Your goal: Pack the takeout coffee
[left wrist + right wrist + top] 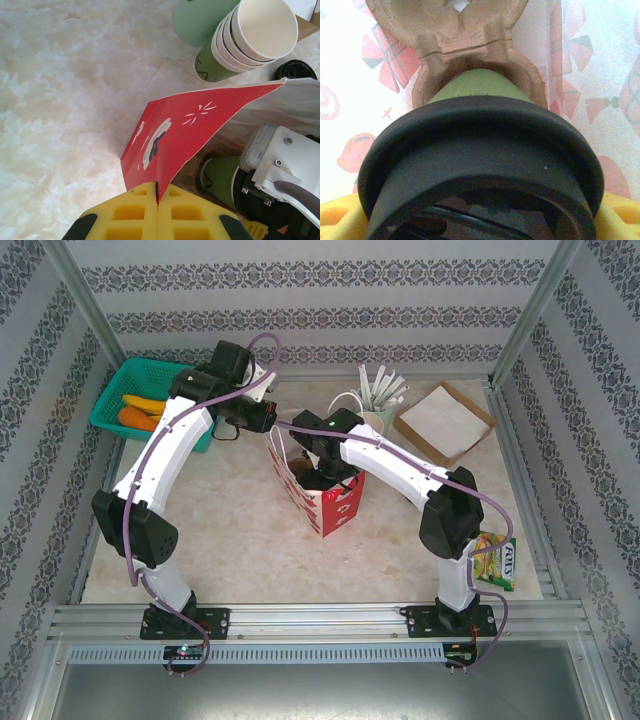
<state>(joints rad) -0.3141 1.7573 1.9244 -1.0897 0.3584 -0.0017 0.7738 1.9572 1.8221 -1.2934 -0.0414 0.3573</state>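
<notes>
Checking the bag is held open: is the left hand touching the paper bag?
Touching. Left wrist view: the left hand pinches the paper bag's red edge.

Bright, even light — faint shadows; takeout coffee [470, 90] blurred up close.

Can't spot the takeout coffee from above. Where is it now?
In the right wrist view, the coffee cup is inside the red paper bag at mid-table, gripped by the right hand, in a cardboard carrier.

Black-lidded green cup [470, 89] in right claw [479, 227], base in pulp carrier [445, 30] inside paper bag [600, 75].
</notes>
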